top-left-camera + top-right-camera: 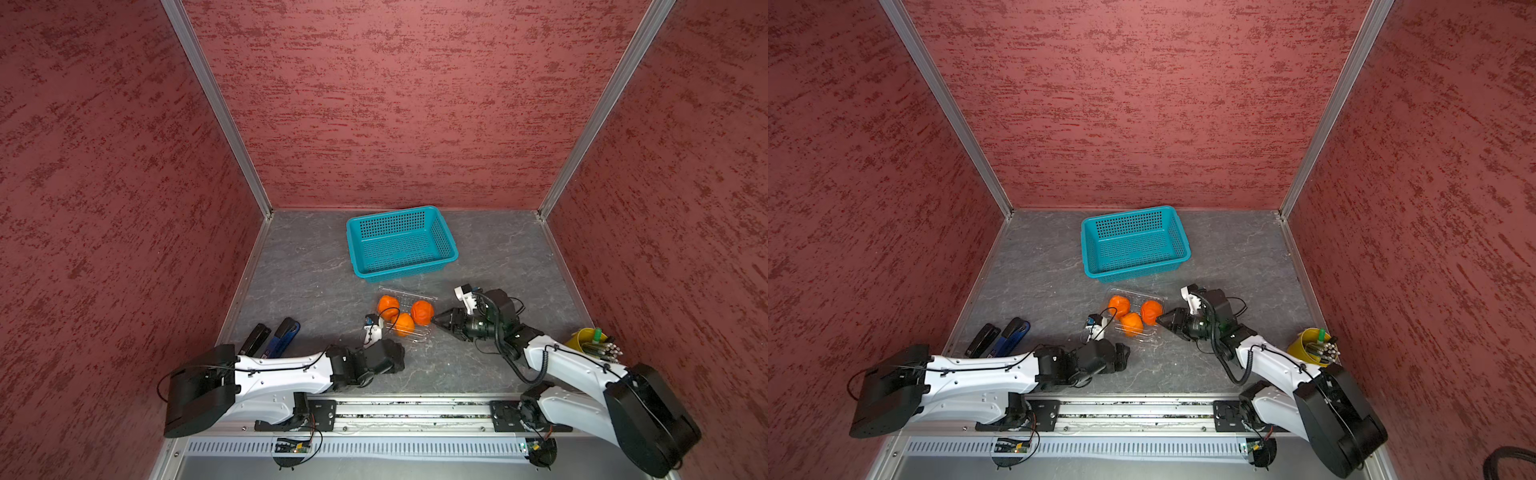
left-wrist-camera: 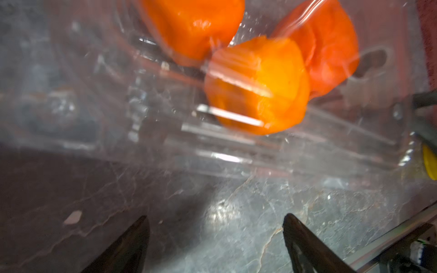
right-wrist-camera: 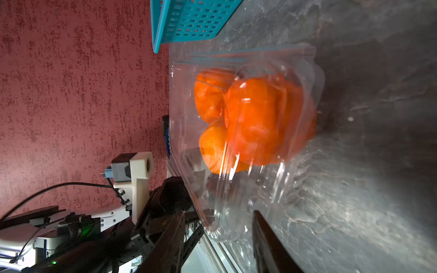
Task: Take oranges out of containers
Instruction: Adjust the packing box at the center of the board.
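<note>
Nothing is out yet. All three oranges (image 1: 404, 324) are sitting inside the clear clamshell container (image 1: 417, 332) in the middle of the table (image 1: 316, 266), and the teal basket (image 1: 399, 272) is lying empty at its 12 o'clock.

I am holding the left gripper (image 2: 216, 219) at the container's 7 o'clock, fingers spread wide over bare tabletop. The right gripper (image 3: 219, 212) is sitting at its 3 o'clock, fingers partly apart and straddling the container's near corner. I cannot tell whether they are pinching the plastic.

I am judging the whole job as remaining: three fruits to lift out. I cannot tell whether the lid is shut.
</note>
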### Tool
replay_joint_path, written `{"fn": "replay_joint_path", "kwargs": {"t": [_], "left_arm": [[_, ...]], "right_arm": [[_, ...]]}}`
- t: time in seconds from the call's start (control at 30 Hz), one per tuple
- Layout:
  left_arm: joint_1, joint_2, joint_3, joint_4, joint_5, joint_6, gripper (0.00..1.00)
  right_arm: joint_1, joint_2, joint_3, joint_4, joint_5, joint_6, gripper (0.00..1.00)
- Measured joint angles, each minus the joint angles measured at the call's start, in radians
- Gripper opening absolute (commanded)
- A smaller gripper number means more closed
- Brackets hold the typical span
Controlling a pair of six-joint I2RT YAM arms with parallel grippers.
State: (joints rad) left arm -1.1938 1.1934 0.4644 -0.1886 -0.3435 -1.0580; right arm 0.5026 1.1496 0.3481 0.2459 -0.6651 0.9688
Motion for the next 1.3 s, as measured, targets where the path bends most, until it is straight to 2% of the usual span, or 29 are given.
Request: {"fn": "replay_joint_path", "kwargs": {"t": [0.17, 0.47, 0.8, 1.0, 1.2, 1.3], "left_arm": [[0.048, 0.044, 0.0, 0.078, 0.01, 0.036, 0.91], [0.089, 0.071, 0.0, 0.144, 0.003, 0.053, 0.92], [0.091, -0.011, -0.009, 0.124, -0.02, 0.044, 0.93], [0.096, -0.022, -0.01, 0.106, -0.03, 0.044, 0.93], [0.096, 0.012, -0.01, 0.109, -0.028, 0.045, 0.93], [0.094, 0.031, -0.01, 0.114, -0.028, 0.045, 0.93]], "right_arm": [[0.0, 0.038, 0.0, 0.021, -0.001, 0.001, 0.54], [0.0, 0.063, 0.0, 0.068, -0.014, 0.008, 0.55], [0.0, 0.135, 0.033, 0.087, -0.034, -0.008, 0.55], [0.0, 0.158, 0.036, 0.174, -0.048, 0.011, 0.55], [0.003, 0.193, 0.023, 0.325, -0.071, 0.079, 0.43], [0.014, 0.193, 0.01, 0.356, -0.075, 0.099, 0.41]]}}
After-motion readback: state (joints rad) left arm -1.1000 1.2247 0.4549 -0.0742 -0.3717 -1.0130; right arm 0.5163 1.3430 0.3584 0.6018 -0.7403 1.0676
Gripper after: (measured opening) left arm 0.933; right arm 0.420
